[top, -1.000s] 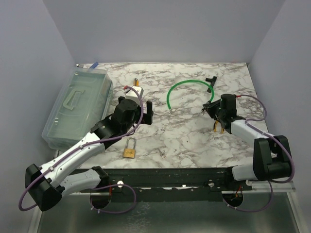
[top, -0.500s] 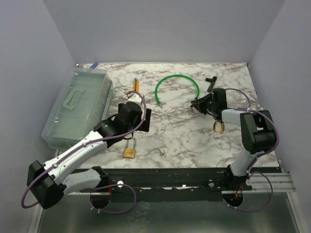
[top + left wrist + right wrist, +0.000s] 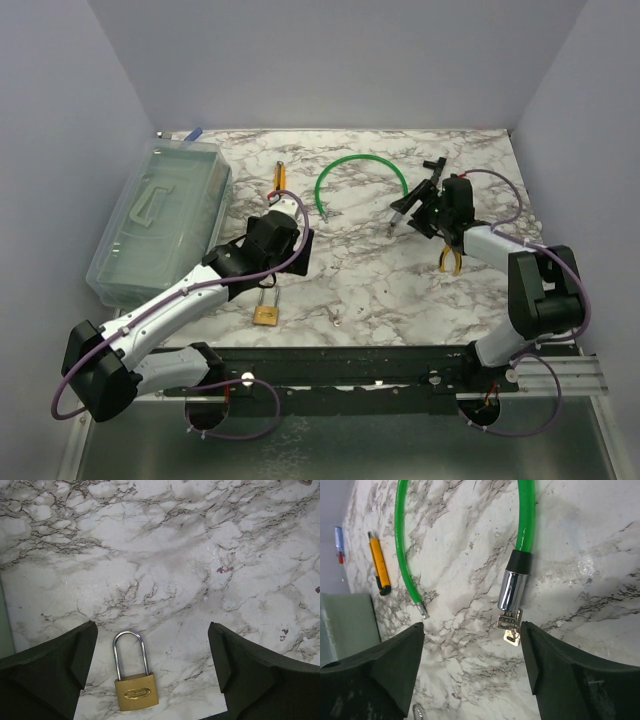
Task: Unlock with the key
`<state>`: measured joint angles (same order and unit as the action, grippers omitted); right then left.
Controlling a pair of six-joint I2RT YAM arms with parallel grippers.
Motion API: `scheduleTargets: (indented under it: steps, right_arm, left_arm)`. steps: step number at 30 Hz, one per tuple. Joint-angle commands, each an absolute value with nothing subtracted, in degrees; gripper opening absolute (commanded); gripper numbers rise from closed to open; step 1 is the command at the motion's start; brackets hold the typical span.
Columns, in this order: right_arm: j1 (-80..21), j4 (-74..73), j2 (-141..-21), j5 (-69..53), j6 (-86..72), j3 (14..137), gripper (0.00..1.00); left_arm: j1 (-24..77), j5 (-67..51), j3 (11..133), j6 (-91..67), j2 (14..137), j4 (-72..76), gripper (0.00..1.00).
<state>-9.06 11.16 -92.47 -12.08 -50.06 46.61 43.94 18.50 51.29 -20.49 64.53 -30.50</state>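
Note:
The brass padlock (image 3: 136,691) lies flat on the marble with its steel shackle (image 3: 130,652) pointing away. My left gripper (image 3: 152,672) hovers over it, open wide, and the padlock sits between the fingers, nearer the left one. From above, the padlock (image 3: 265,314) lies near the table's front edge. The key (image 3: 335,318), tiny and grey, lies alone to its right, with neither gripper on it. My right gripper (image 3: 472,675) is open and empty, just short of the green cable lock's chrome cylinder (image 3: 512,592).
The green cable (image 3: 360,163) curves across the back middle; small keys (image 3: 511,631) hang from its cylinder. A clear plastic box (image 3: 160,215) stands at the left. A yellow box cutter (image 3: 280,177), yellow-handled pliers (image 3: 448,260) and a black tool (image 3: 432,163) lie about.
My right gripper has opened, and the green cable has shifted to the left. My left gripper has swung down toward the front edge and now stands over the padlock.

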Motion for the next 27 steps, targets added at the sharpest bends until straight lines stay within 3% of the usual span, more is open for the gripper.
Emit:
scheduleTargets:
  steps: [1,5,13,27]
  right_arm:
    - [-9.36,4.54,-87.90,-8.43,-43.27,46.30,0.89]
    - [-9.89,0.80,-84.20,-7.10,-40.46,46.41,1.00]
    - [-14.09,-5.62,-75.85,-3.78,-38.89,44.46,1.00]
    - [-16.31,-7.99,-67.54,-8.64,-38.50,38.90,1.00]
  left_arm:
    - [43.79,18.50,50.85,-19.86,65.09,-31.67,0.99]
    - [43.66,16.71,50.58,-20.10,66.87,-31.82,0.99]
    - [42.27,15.98,52.28,-24.64,70.50,-34.36,0.99]
    - [39.71,15.34,46.85,-47.44,72.23,-39.80,0.96]
